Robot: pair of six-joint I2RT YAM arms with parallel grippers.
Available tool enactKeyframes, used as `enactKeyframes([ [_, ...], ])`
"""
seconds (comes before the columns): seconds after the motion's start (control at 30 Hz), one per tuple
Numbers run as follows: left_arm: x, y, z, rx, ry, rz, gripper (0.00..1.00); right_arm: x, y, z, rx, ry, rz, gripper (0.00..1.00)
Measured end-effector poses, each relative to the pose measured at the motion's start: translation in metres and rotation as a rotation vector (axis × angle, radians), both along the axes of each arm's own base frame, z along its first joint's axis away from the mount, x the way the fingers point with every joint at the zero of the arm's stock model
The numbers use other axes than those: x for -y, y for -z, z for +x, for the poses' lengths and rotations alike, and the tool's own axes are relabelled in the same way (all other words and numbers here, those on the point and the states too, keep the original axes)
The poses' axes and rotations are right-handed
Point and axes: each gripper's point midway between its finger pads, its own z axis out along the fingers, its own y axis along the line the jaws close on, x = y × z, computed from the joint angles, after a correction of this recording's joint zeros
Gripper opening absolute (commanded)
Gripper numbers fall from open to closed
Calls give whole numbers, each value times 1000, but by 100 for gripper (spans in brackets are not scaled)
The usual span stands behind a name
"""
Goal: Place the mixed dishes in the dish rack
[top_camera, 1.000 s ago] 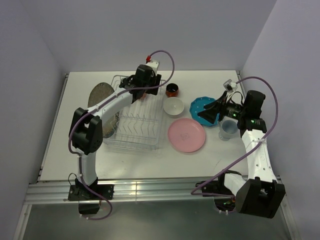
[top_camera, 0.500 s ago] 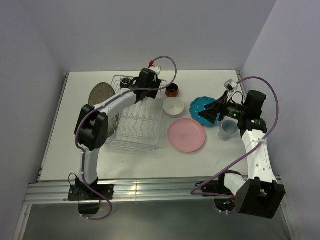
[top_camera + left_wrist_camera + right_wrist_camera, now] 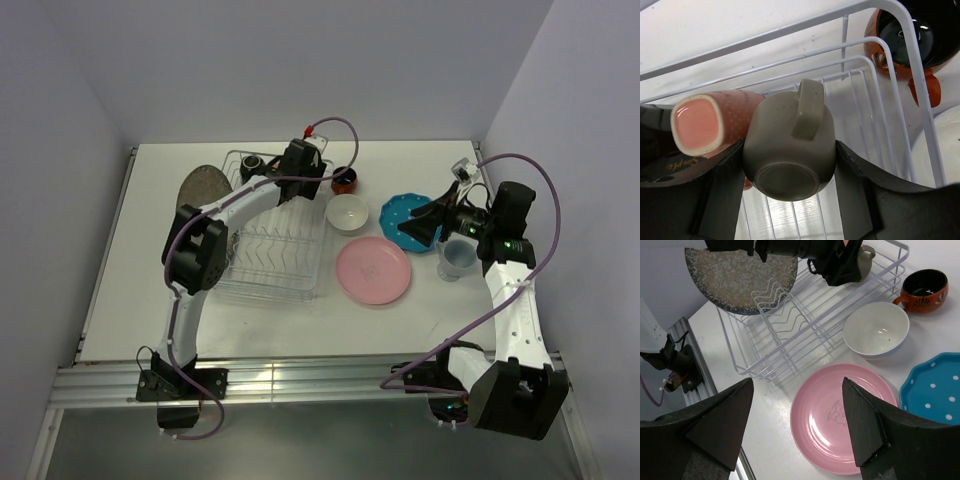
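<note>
In the dish rack [image 3: 272,258], pink mug [image 3: 710,122] and black mug [image 3: 200,186] crowd the far end; middle seems open.

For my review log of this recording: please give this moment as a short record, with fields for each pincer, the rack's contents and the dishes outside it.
left pincer: shut on grey-beige speckled ceramic mug, at far right corner of white wire dish rack
right pincer: open, holding nothing
in rack: grey speckled round plate, pink ceramic mug, black mug
on table: white ceramic bowl, pink round plate, teal white-dotted plate, dark-red mug, pale blue mug
</note>
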Motion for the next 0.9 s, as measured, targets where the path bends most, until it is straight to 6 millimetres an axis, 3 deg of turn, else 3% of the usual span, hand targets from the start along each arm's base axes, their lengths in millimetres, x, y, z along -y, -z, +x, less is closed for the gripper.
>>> enactKeyframes([
  [0.5,4,34,6,-48,28,65,0,3,-4,1,11,12,8,80],
  [0.8,12,36,18,-33,39,71,1,4,-4,2,12,18,10,81],
  [0.9,12,36,20,-28,43,75,6,5,-4,2,12,19,11,81],
])
